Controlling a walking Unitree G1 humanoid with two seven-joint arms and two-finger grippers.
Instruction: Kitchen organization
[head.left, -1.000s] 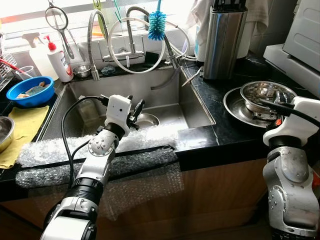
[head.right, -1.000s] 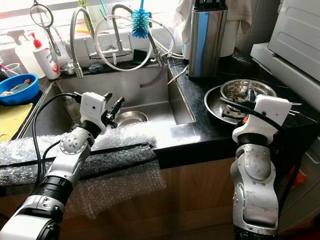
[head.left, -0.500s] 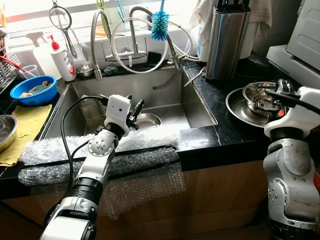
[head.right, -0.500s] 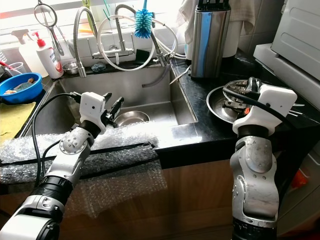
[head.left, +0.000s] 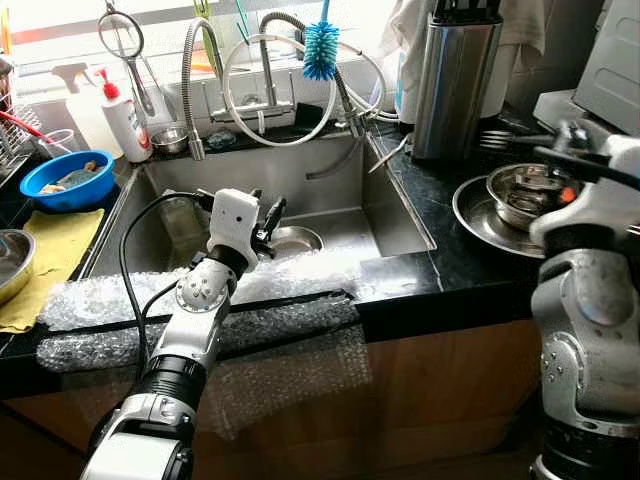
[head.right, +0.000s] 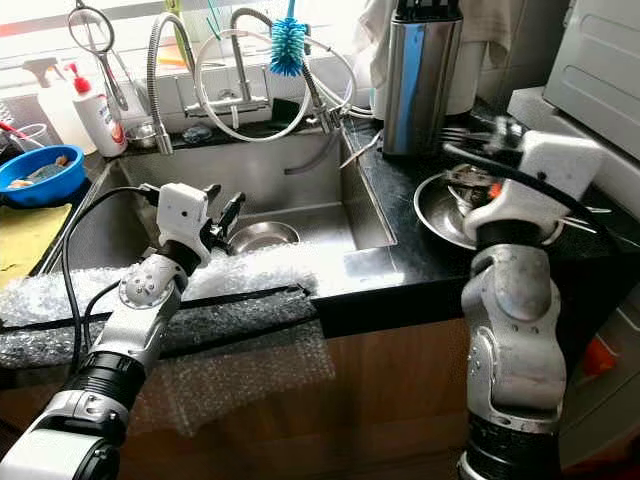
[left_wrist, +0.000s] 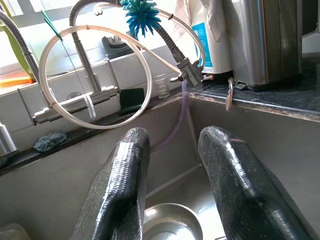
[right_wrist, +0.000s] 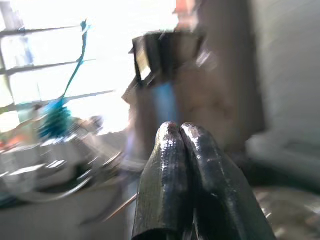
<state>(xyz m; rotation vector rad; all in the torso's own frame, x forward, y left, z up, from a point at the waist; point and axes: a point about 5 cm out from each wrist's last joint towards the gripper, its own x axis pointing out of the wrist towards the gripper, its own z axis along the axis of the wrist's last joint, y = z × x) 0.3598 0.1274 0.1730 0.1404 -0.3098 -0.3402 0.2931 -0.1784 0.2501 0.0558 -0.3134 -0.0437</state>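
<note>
Your fork (head.left: 500, 139) sits pinched in the right gripper (head.left: 562, 142), fingers (right_wrist: 172, 170) pressed together on it, tines pointing toward the steel knife block (head.left: 453, 75). It hangs above the steel bowl (head.left: 528, 190) nested in a steel dish (head.left: 472, 210) on the black counter (head.left: 430, 250). Right wrist view is blurred. Your left gripper (head.left: 270, 216) hovers over the sink (head.left: 330, 185), fingers (left_wrist: 117, 185) parted and holding nothing, a small steel bowl (left_wrist: 172, 227) below. Bubble wrap (head.left: 120, 300) covers the sink's front edge. A blue brush (head.left: 320, 48) hangs from the window bars.
</note>
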